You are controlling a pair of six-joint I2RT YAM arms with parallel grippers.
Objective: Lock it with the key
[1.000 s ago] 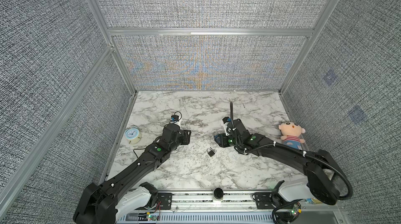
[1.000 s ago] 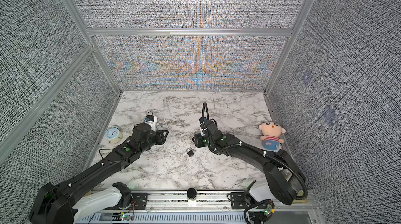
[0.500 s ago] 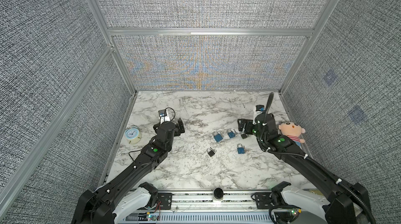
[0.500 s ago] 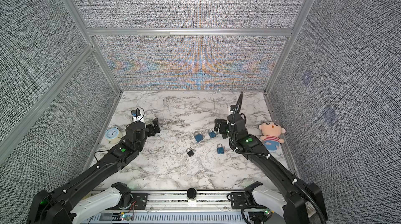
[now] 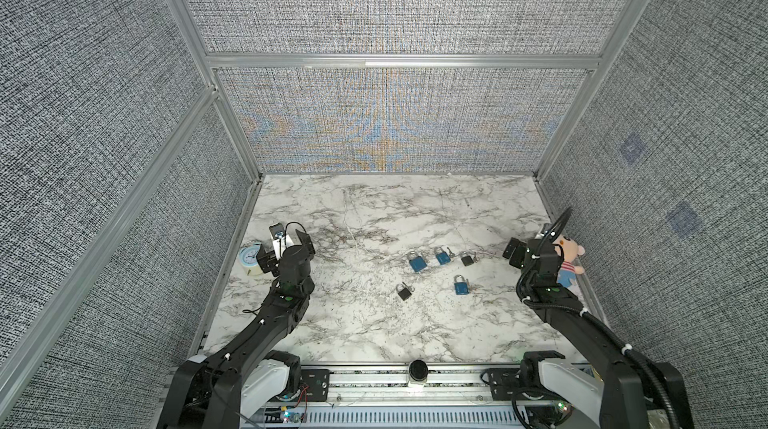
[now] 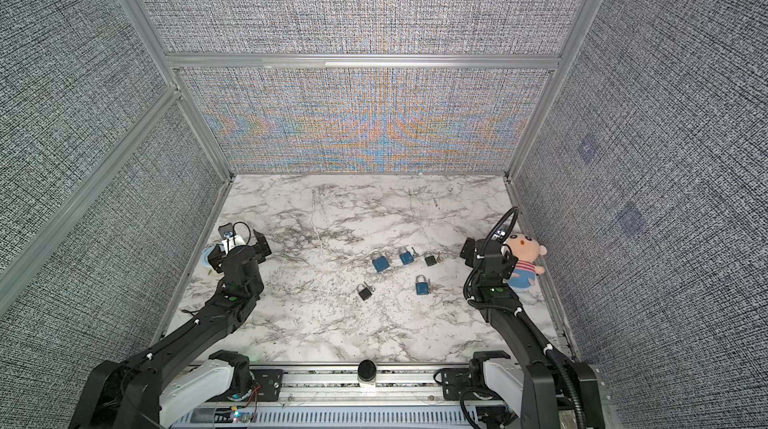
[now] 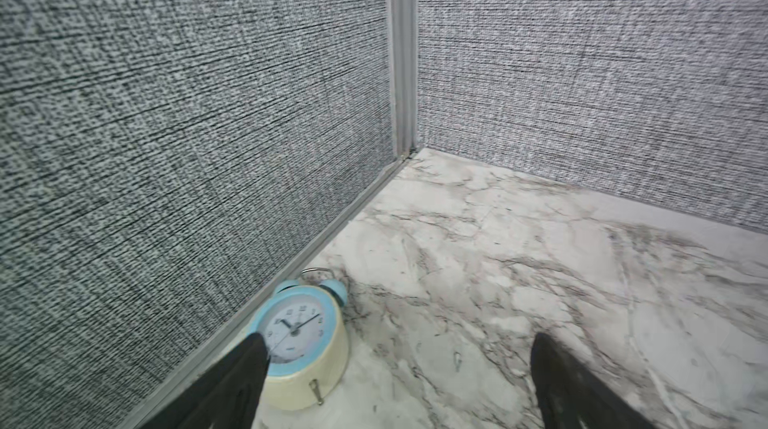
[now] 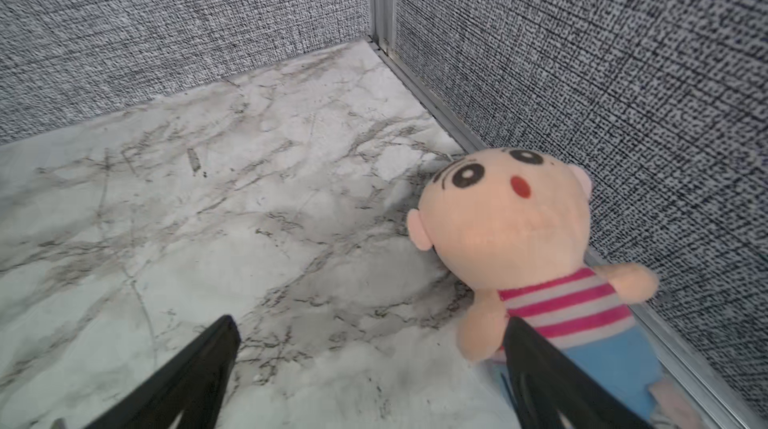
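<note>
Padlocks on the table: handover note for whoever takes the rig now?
Left hand open, empty, by the alarm clock. Right hand open, empty, by the plush doll.
Three blue padlocks and two black padlocks lie on the table, small keys by some; neither hand near them.
Done: cannot tell, shackles too small to read.
Left: check each, lock any open one.

I saw grey woven walls on three sides, joined by aluminium posts and a crossbar. The surface was white marble with grey veins, evenly lit. Blue and orange moiré shimmered on the back panel. A slotted rail ran along the near edge.
</note>
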